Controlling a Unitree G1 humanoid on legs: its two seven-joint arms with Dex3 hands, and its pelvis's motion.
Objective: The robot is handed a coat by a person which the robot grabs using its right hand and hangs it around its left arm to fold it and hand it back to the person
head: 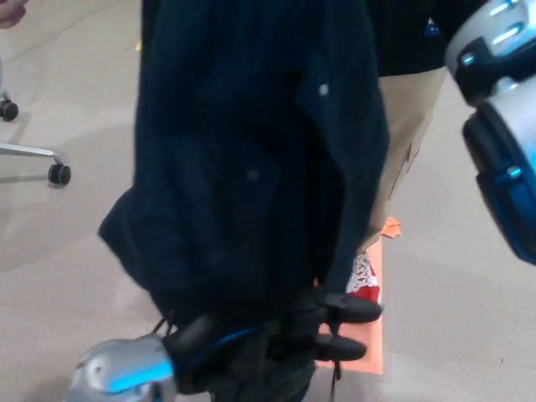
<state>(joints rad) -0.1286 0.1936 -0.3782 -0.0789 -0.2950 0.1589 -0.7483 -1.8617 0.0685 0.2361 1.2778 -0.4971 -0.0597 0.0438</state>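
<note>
Beyond the left forearm (pixel 126 377), the dark coat (pixel 251 151) hangs bunched, its lower part behind the left robot hand (pixel 285 339), whose fingers (pixel 352 308) stretch out flat, gripping nothing. The right robot hand is out of sight.
</note>
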